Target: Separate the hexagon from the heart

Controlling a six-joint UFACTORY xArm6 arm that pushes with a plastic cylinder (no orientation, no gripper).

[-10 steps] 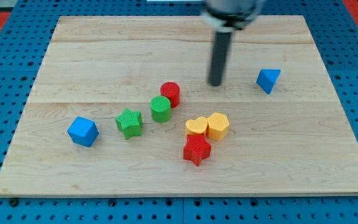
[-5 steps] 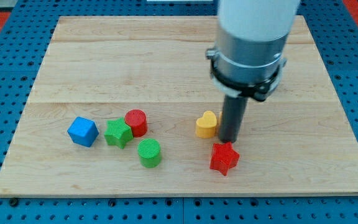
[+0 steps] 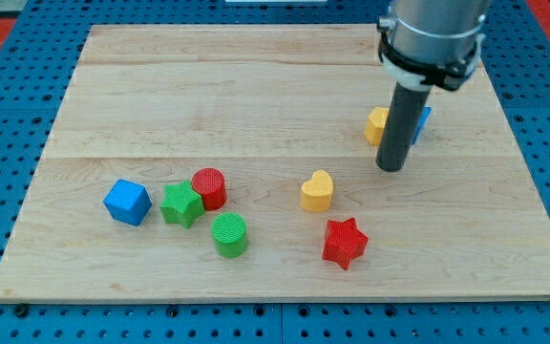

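Observation:
The yellow heart (image 3: 318, 191) lies right of the board's centre. The yellow hexagon (image 3: 377, 125) sits up and to the right of it, well apart, partly hidden behind my rod and touching a blue block (image 3: 420, 122) that peeks out on the rod's right. My tip (image 3: 391, 167) rests on the board just below the hexagon, to the upper right of the heart.
A red star (image 3: 344, 243) lies below the heart. On the left stand a blue cube (image 3: 127, 202), a green star (image 3: 180, 204), a red cylinder (image 3: 209, 188) and a green cylinder (image 3: 229, 235). The wooden board (image 3: 256, 76) sits on a blue pegboard.
The hexagon has gone from beside the heart up and right to the blue block. My tip moved from beside the heart up and right. The left blocks except the blue cube have shifted since the earliest frame.

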